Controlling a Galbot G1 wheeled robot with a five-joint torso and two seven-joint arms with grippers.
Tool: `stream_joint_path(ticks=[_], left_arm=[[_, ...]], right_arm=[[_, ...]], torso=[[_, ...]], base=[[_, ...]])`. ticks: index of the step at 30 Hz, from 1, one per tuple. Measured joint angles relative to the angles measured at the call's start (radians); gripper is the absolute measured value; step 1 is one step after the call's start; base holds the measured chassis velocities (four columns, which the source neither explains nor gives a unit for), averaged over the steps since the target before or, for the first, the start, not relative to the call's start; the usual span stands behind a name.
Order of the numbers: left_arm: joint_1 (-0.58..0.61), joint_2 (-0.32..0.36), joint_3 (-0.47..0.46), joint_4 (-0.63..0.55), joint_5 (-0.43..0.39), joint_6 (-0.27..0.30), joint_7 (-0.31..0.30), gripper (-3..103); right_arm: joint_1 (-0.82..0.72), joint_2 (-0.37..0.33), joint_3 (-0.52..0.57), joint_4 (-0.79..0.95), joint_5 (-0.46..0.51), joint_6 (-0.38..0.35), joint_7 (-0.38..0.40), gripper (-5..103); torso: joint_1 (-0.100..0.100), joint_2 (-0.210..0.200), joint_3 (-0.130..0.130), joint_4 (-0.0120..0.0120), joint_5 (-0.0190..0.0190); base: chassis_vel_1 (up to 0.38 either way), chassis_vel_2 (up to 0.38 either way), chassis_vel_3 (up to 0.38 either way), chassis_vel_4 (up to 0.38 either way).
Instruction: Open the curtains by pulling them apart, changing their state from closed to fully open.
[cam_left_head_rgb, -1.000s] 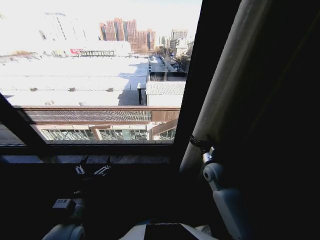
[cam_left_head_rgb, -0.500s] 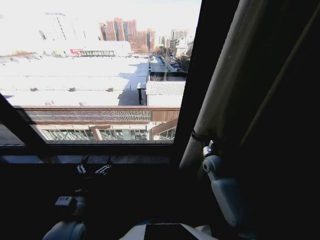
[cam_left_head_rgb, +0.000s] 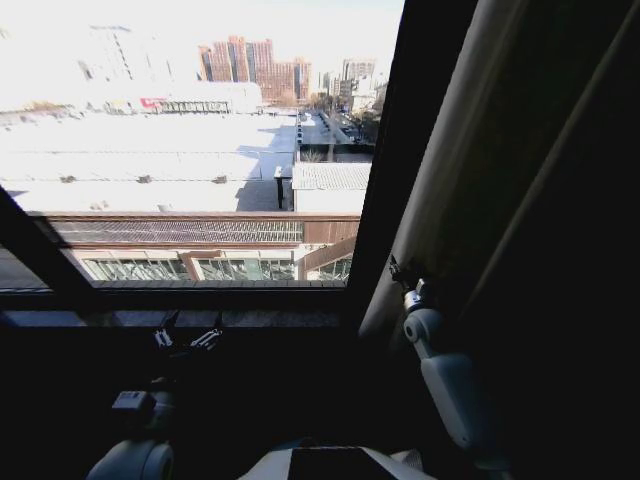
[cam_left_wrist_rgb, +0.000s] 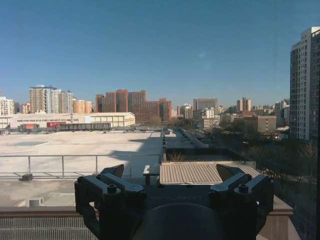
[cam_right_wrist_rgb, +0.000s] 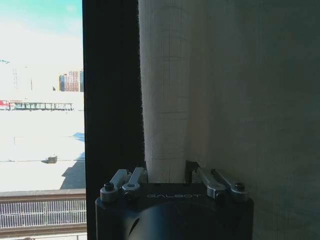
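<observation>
Right tool (cam_left_head_rgb: 398, 272) — raised on its white arm beside the right-hand dark vertical window frame bar (cam_left_head_rgb: 395, 160), fingers closed around a thick bunched fold of the cream-beige pleated fabric curtain (cam_left_head_rgb: 450, 170). In the right wrist view the two metal fingers (cam_right_wrist_rgb: 125, 180) stand on either side of this fold, pinching the curtain (cam_right_wrist_rgb: 165, 100) between them; the fold rises straight from the right tool (cam_right_wrist_rgb: 167, 175), with the frame bar (cam_right_wrist_rgb: 112, 90) touching its edge and flatter sheer fabric spreading to the other side.

Left tool (cam_left_head_rgb: 186, 338) — held low in front of the dark window sill (cam_left_head_rgb: 180, 318), well apart from the curtain, fingers spread and gripping nothing. In the left wrist view the left tool (cam_left_wrist_rgb: 172, 172) shows two black fingertips (cam_left_wrist_rgb: 114, 171) parted, pointing at the bare glass with pale rooftops and distant city buildings beyond.

The curtain hangs gathered at the right side of the window, its lit fold slanting from the upper edge down to the right tool; the pane to the left of the frame bar is uncovered.
</observation>
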Motion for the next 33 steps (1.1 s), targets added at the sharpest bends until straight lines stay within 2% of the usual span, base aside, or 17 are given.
stream_joint_path(ticks=[2, 5, 8, 10, 17, 33], left_arm=[[-0.007, -0.002, 0.0, 0.0, 0.0, 0.003, 0.0, 100], [-0.013, -0.004, 0.0, 0.0, 0.0, 0.007, 0.0, 100], [-0.02, -0.006, 0.0, -0.002, -0.001, 0.013, 0.0, 100], [-0.023, -0.007, 0.0, -0.004, -0.001, 0.014, 0.0, 100], [-0.028, -0.017, -0.002, -0.016, -0.003, 0.016, 0.0, 100], [-0.025, -0.036, -0.001, -0.034, -0.003, 0.018, 0.0, 100]], right_arm=[[-0.009, 0.001, 0.0, 0.006, 0.0, 0.001, 0.0, 26], [-0.017, 0.002, 0.0, 0.014, 0.001, 0.001, 0.0, 20], [-0.023, 0.003, 0.001, 0.026, 0.001, 0.001, 0.0, 4], [-0.024, 0.003, 0.001, 0.031, 0.002, 0.001, 0.0, 2], [-0.029, -0.006, 0.008, 0.067, 0.037, -0.003, 0.006, 0], [-0.106, -0.09, 0.066, 0.212, 0.118, -0.05, 0.011, 0]], torso=[[0.0, 0.0, 0.0, -0.0001, 0.0], [0.0, 0.0, 0.0, 0.0, 0.0], [0.0, 0.0, 0.0, 0.0, -0.0001], [0.0, 0.0, 0.0, 0.0, 0.0], [0.0, 0.0, 0.0, 0.0001, 0.0001], [0.0, 0.0, 0.0, 0.0, 0.0]], base=[[0.0, 0.0, 0.0, 0.0], [0.0, 0.0, 0.0, 0.0], [0.0, 0.0, 0.0, 0.0], [0.0, 0.0, 0.0, 0.0], [0.0, 0.0, 0.0, 0.0], [0.0, 0.0, 0.0, 0.0]])
